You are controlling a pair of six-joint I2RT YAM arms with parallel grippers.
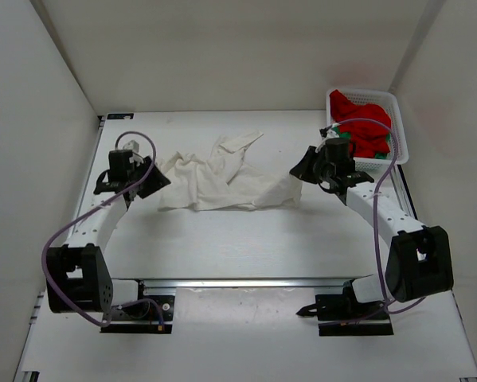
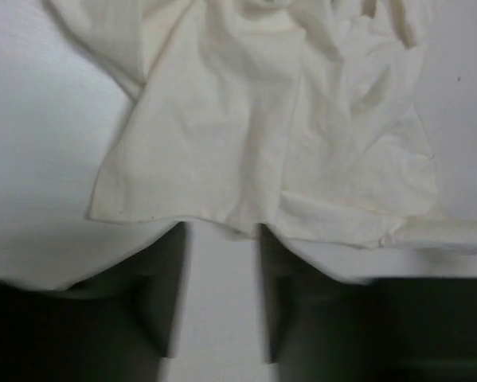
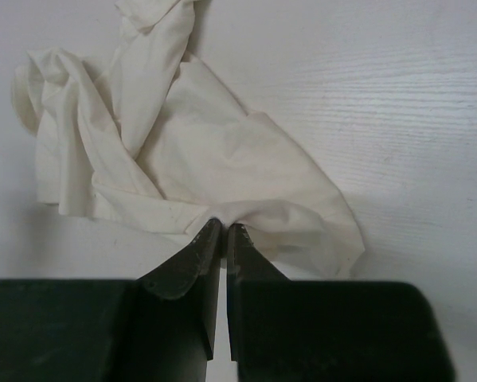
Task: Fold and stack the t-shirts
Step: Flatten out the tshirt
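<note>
Left pincer (image 2: 220,232) is spread wide, tips well above the hem of the white t-shirt (image 1: 222,179) crumpled mid-desk (image 1: 222,247). Right pincer (image 3: 224,231) is pressed together, pinching its other edge. Red t-shirt (image 1: 364,119) sits in the basket (image 1: 399,119), far right.

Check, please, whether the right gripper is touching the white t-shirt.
Touching. The right wrist view shows the right gripper shut on the white t-shirt, with the cloth's near edge puckered and pinched where the jaws meet.
</note>
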